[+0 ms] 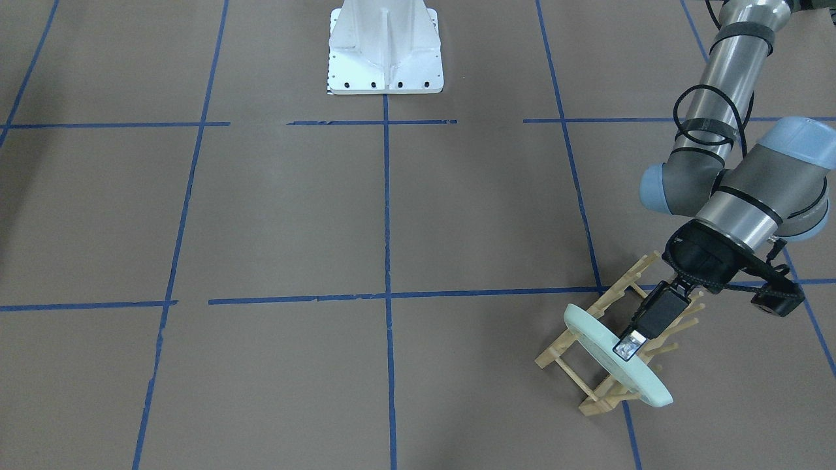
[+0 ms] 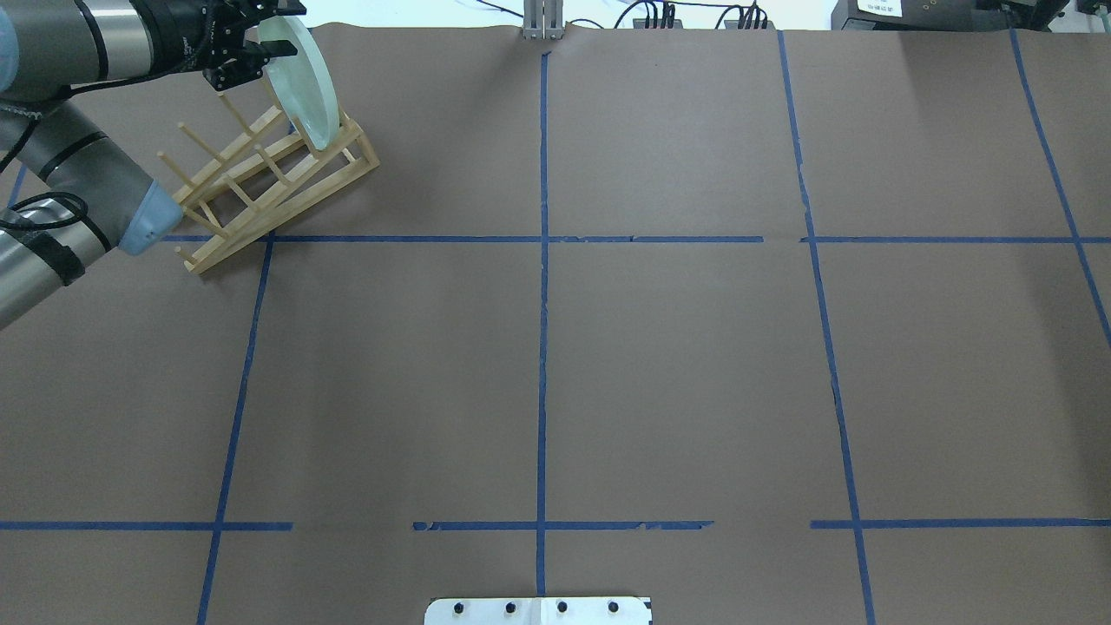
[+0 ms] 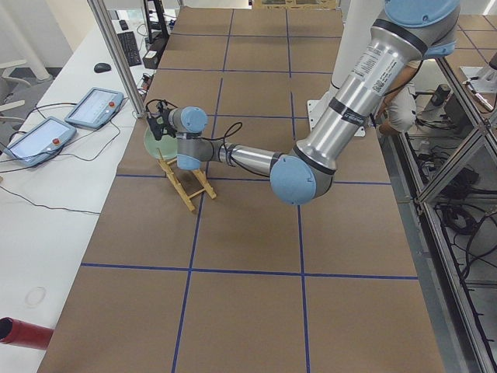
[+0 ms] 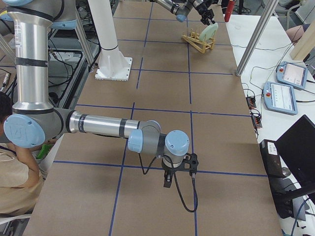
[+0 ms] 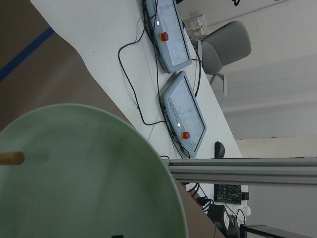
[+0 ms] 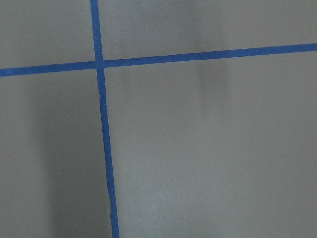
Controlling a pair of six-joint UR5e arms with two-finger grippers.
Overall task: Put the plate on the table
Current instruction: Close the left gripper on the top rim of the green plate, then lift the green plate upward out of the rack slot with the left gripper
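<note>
The pale mint-green plate (image 1: 595, 341) stands tilted in the end slot of a light wooden peg rack (image 1: 556, 353) at the far left of the table (image 1: 294, 215). My left gripper (image 1: 627, 349) is at the plate's upper rim. One finger lies on the plate's face and the other is hidden behind it, so I cannot tell whether it is clamped. The overhead view shows the plate (image 2: 310, 87) and the gripper (image 2: 273, 49) the same way. The plate fills the lower left of the left wrist view (image 5: 89, 173). My right gripper (image 4: 167, 181) hangs well above the table near the front, seen only from the side.
The white robot base (image 1: 385, 49) stands at the table's middle near edge. The rack (image 2: 278, 187) has several bare pegs behind the plate. Two teach pendants (image 5: 173, 34) and cables lie on the white bench past the table's far edge.
</note>
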